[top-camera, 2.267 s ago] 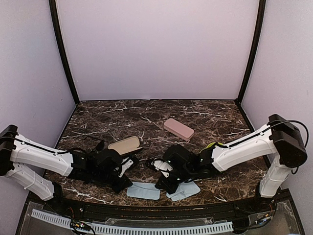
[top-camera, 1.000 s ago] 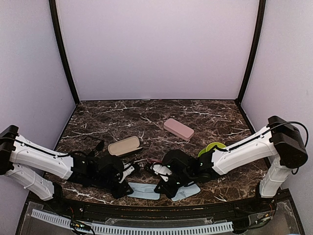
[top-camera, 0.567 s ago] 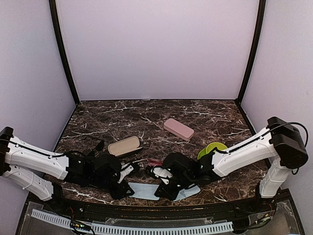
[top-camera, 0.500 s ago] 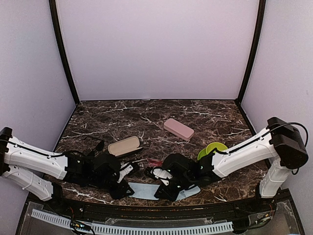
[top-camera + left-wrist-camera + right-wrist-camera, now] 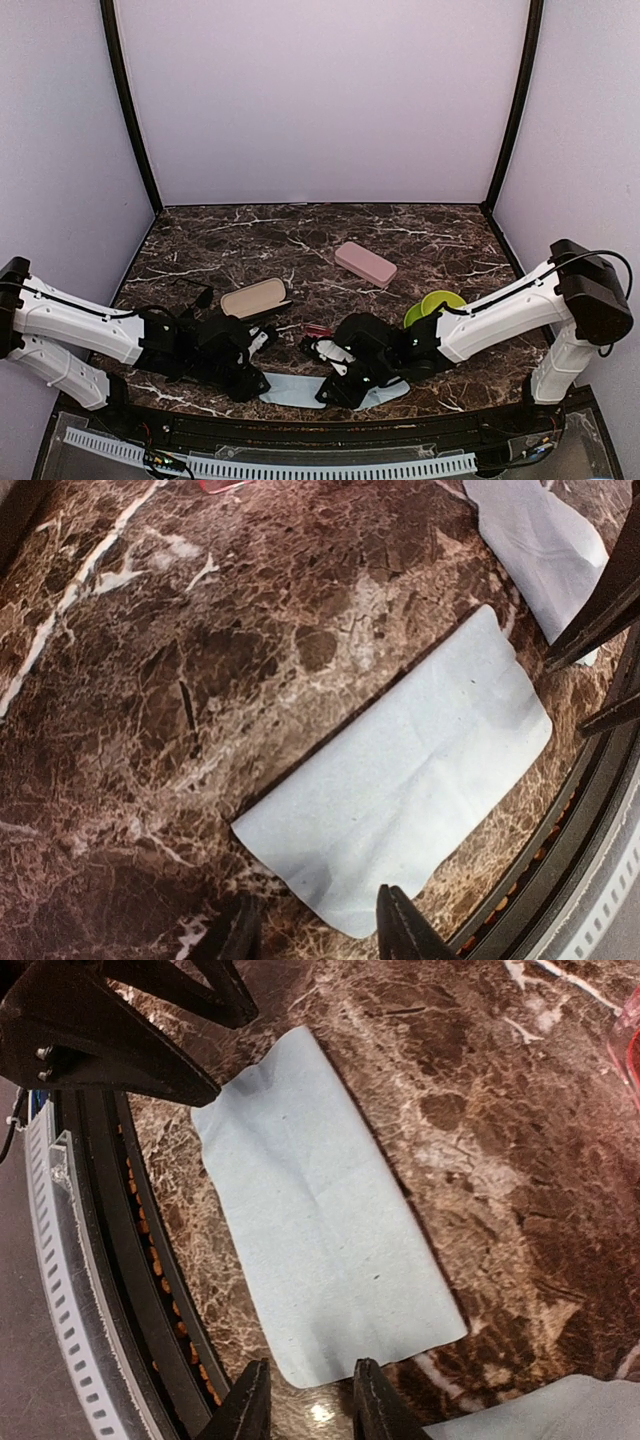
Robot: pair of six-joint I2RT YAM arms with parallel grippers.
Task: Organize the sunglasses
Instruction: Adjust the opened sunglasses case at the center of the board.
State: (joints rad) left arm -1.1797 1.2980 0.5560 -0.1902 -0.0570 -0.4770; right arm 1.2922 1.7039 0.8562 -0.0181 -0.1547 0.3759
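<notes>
My left gripper (image 5: 315, 938) and right gripper (image 5: 305, 1412) hang low over the marble table (image 5: 440, 235) near its front edge. Both have their jaws apart, with nothing clamped. A light blue cloth (image 5: 400, 790) lies flat on the table, its near edge right at both sets of fingertips. The red-pink sunglasses (image 5: 318, 330) lie on the marble just beyond that cloth, between my two wrists and touching neither.
</notes>
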